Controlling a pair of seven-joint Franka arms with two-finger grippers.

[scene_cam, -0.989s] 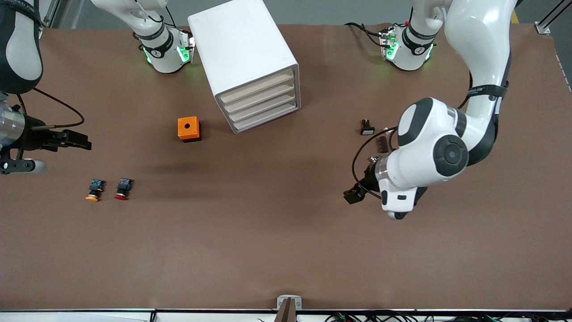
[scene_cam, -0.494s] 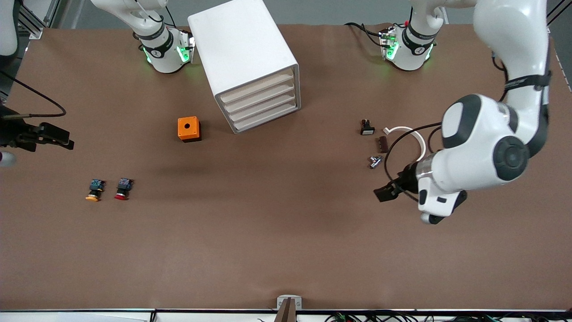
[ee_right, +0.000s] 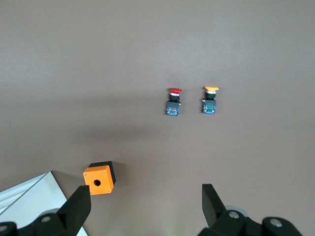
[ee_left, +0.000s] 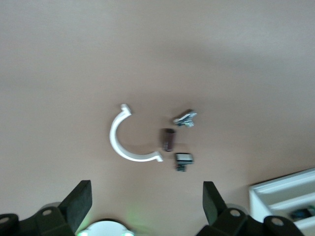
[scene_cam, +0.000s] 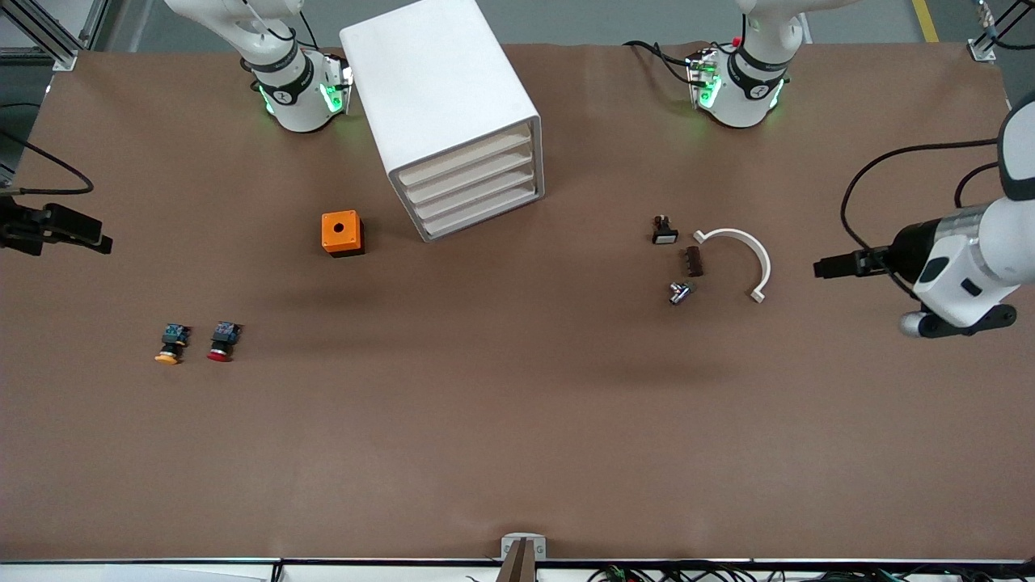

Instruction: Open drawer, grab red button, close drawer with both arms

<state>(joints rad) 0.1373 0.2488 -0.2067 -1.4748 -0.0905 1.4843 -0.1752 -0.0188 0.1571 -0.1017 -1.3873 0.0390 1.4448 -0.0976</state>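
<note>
The white cabinet [scene_cam: 441, 97] stands near the robots' bases, and its shelves are open at the front. The red-capped button [scene_cam: 220, 342] lies on the table toward the right arm's end, beside a yellow-orange-capped one [scene_cam: 169, 345]. Both show in the right wrist view, the red button [ee_right: 173, 102] and the yellow-orange one [ee_right: 210, 100]. My right gripper [scene_cam: 93, 236] hangs open and empty over the table's edge at that end; in its wrist view [ee_right: 146, 206] the jaws stand wide apart. My left gripper [scene_cam: 825, 267] is open and empty over the table's left-arm end; its wrist view [ee_left: 146, 206] shows the same.
An orange box with a round hole [scene_cam: 341, 233] sits beside the cabinet. Toward the left arm's end lie a white C-shaped piece [scene_cam: 745, 255], a black part with a white face [scene_cam: 664, 231], a brown part [scene_cam: 693, 260] and a small metal part [scene_cam: 679, 293].
The left arm has swung outward toward its own end of the table, and the right arm has mainly risen. The left arm's move has uncovered the white C-shaped piece and the small parts. Nothing on the table has moved.
</note>
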